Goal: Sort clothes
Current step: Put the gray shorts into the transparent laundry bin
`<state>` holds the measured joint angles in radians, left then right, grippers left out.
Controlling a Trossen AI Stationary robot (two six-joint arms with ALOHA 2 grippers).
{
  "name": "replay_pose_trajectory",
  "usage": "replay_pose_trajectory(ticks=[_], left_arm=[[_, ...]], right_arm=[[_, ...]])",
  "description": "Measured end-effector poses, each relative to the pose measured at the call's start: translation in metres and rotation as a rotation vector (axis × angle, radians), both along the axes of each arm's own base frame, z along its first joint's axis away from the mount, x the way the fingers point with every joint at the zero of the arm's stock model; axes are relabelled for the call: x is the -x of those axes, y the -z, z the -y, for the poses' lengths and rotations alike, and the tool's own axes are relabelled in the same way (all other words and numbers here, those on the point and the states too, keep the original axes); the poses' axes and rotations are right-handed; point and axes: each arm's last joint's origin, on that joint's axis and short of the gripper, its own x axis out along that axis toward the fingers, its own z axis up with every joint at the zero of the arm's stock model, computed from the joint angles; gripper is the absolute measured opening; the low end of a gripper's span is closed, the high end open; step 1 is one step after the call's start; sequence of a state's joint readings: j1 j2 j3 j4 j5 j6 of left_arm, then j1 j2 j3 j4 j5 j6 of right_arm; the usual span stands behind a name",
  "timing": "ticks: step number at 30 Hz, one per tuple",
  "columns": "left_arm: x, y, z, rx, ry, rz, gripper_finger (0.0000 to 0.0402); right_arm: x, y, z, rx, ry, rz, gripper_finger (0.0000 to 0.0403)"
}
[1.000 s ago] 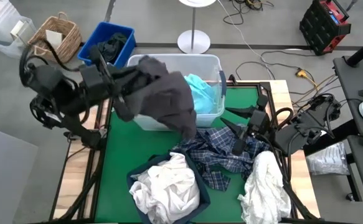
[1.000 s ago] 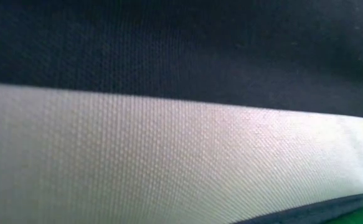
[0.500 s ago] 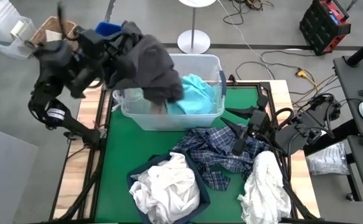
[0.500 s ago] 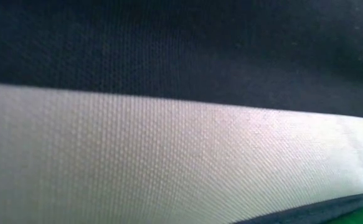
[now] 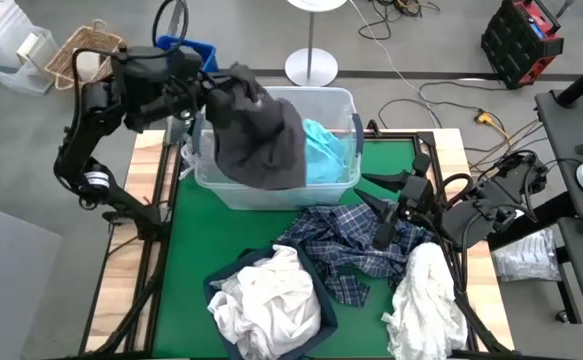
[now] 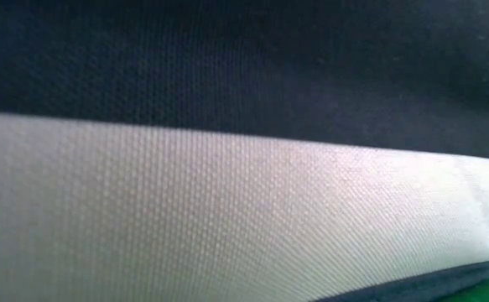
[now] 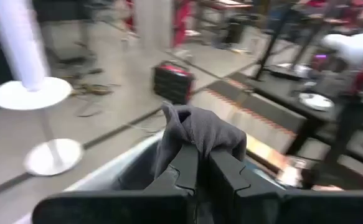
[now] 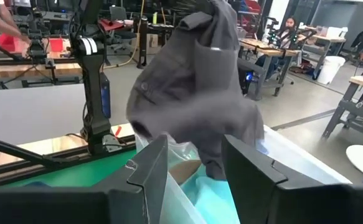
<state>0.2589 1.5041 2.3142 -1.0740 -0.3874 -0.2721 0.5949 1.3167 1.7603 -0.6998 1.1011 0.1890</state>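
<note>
1. at the upper left of the overhead view, the left gripper [image 5: 214, 88] is raised beside the clear plastic tub [image 5: 343, 100]. its fingers [image 7: 187, 163] are nearly together, pinching a bunched fold of the dark grey garment [image 5: 261, 135].
2. the grey garment hangs from that pinch and drapes over the tub's left part, its lower edge sagging down the near wall. it looks soft, light and floppy. a hold on one gathered corner, as here, seems enough to carry it, though loose fabric may snag on the rim.
3. inside the tub, upper centre, lies the teal garment [image 5: 323, 150], crumpled and partly covered by the grey one.
4. at the lower centre, a heap of white clothes [image 5: 266, 300] sits in the navy fabric bin [image 5: 214, 283] on the green mat [image 5: 186, 240]. it would be best gripped at a raised fold.
5. just right of centre, the blue-and-white plaid shirt [image 5: 346, 255] lies crumpled on the mat, thin and limp. a wrinkle or the collar looks the likeliest place to take hold.
6. at the centre right, the right gripper [image 5: 383, 228] waits high over the plaid shirt with its fingers [image 8: 145, 171] well apart, holding nothing.
7. at the lower right, another white garment [image 5: 429, 295] lies piled near the table's edge.
</note>
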Motion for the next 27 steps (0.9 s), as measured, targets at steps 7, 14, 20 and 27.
replay_pose_trajectory(ticks=[7, 14, 20, 27], left_arm=[[-0.008, 0.008, -0.017, -0.106, -0.170, -0.136, 0.0000], [-0.020, 0.032, -0.033, -0.105, -0.283, -0.375, 0.0000], [-0.046, 0.064, -0.042, -0.043, -0.205, -0.594, 0.0000], [-0.072, 0.097, -0.051, 0.007, -0.159, -0.814, 0.0000]], right_arm=[[0.000, 0.000, 0.000, -0.015, 0.002, 0.008, 0.0146], [-0.001, 0.001, -0.001, -0.014, 0.002, 0.004, 0.0132], [-0.001, 0.001, -0.001, -0.012, 0.002, 0.002, 0.0124], [0.000, 0.005, 0.000, -0.015, 0.008, -0.024, 0.0125]])
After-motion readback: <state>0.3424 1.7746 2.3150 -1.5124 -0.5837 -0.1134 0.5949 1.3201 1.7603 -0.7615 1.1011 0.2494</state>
